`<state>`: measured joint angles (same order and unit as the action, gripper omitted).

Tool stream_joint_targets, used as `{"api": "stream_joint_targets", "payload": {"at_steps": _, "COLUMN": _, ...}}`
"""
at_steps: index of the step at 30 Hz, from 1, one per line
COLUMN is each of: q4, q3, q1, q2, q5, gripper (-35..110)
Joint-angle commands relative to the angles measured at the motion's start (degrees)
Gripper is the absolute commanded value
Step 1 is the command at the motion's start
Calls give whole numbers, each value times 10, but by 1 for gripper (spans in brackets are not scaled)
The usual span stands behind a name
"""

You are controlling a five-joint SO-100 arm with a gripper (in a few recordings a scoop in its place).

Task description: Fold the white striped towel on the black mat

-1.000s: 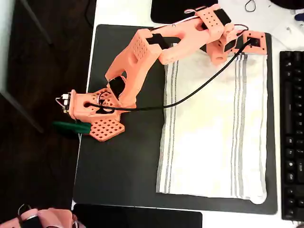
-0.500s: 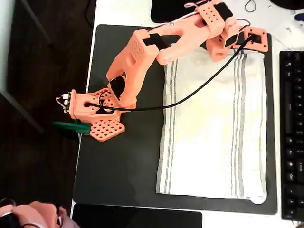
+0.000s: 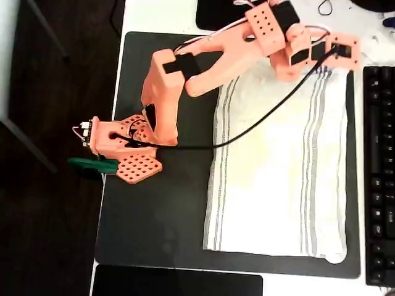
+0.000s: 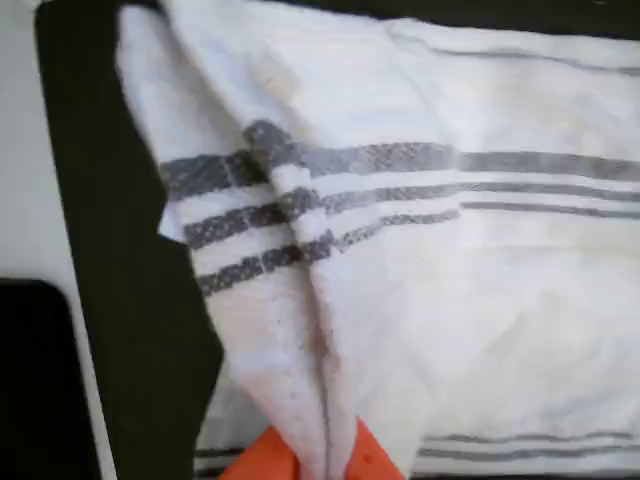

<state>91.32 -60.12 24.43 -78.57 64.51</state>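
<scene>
The white striped towel [image 3: 278,179] lies spread on the right half of the black mat [image 3: 160,222] in the overhead view. My gripper [image 3: 302,63] hangs over the towel's top edge near its right stripes, its fingertips hidden under its own orange body. In the wrist view the towel [image 4: 420,300] rises in a pinched ridge that runs down into my gripper [image 4: 310,462] at the bottom edge, shut on the cloth. The mat [image 4: 130,330] shows to the left of that ridge.
A black keyboard [image 3: 379,172] borders the mat on the right. Glossy black rectangles sit beyond the mat's top [image 3: 216,15] and bottom [image 3: 179,282]. My arm's base [image 3: 123,148] stands on the mat's left side, with a black cable [image 3: 247,132] draped across the towel.
My gripper head has shifted right and slightly up over the towel's top edge. The top edge has bunched and lifted, with its upper left corner drawn inward.
</scene>
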Motion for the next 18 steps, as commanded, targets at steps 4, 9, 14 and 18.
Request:
{"api": "stream_joint_targets", "payload": {"at_steps": 4, "q4": 19, "q3": -24, "q1": -55, "q2": -59, "q5": 18, "gripper": 0}}
{"api": "stream_joint_targets", "payload": {"at_steps": 9, "q4": 4, "q3": -38, "q1": -104, "q2": -66, "q5": 47, "gripper": 0}}
{"api": "stream_joint_targets", "payload": {"at_steps": 14, "q4": 11, "q3": -38, "q1": -163, "q2": -69, "q5": 75, "gripper": 0}}
{"api": "stream_joint_targets", "payload": {"at_steps": 18, "q4": 10, "q3": -37, "q1": -211, "q2": -71, "q5": 102, "gripper": 0}}
